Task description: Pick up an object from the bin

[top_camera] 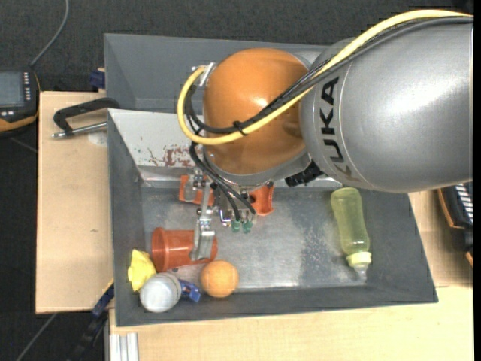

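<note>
My gripper comes down from under the orange cover at the bin's left middle. Its metal tip rests against the right end of a red cup that lies on its side. Just below the cup, an orange ball sits by the bin's front wall. In the front-left corner, a yellow crumpled thing and a white-and-grey round thing lie beside a small blue piece.
A pale yellow-green bottle lies at the right of the bin, cap toward the front. Orange-red pieces show on either side under the cover near the back wall. The arm and cover hang over the bin's back middle.
</note>
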Available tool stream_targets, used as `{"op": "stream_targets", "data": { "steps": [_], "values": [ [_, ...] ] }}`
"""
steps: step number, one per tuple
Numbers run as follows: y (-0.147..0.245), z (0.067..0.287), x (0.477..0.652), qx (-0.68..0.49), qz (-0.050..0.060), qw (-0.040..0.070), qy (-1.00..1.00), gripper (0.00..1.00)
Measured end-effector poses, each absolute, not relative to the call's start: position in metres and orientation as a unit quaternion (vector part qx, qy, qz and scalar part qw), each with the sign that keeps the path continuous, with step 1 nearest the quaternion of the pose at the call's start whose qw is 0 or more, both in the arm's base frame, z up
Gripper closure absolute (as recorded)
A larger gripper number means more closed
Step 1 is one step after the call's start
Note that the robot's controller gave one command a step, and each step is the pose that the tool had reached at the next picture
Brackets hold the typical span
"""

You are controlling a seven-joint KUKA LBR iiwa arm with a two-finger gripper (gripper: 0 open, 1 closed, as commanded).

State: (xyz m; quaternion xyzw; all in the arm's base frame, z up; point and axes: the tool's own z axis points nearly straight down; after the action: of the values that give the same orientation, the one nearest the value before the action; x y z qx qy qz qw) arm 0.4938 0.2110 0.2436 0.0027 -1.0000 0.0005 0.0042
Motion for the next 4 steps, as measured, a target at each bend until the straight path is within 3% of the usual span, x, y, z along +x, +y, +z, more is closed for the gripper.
{"op": "stream_targets", "data": {
  "steps": [1,2,3,4],
  "values": [
    [0.210,0.248,0.496,0.001,-0.001,0.000,-1.000,0.00],
    [0.199,0.222,0.498,0.063,-0.002,-0.003,-0.998,0.00],
    [0.135,0.196,0.510,0.112,-0.001,0.001,-0.994,0.00],
    [0.114,0.187,0.512,0.092,-0.001,-0.004,-0.996,0.00]
  ]
}}
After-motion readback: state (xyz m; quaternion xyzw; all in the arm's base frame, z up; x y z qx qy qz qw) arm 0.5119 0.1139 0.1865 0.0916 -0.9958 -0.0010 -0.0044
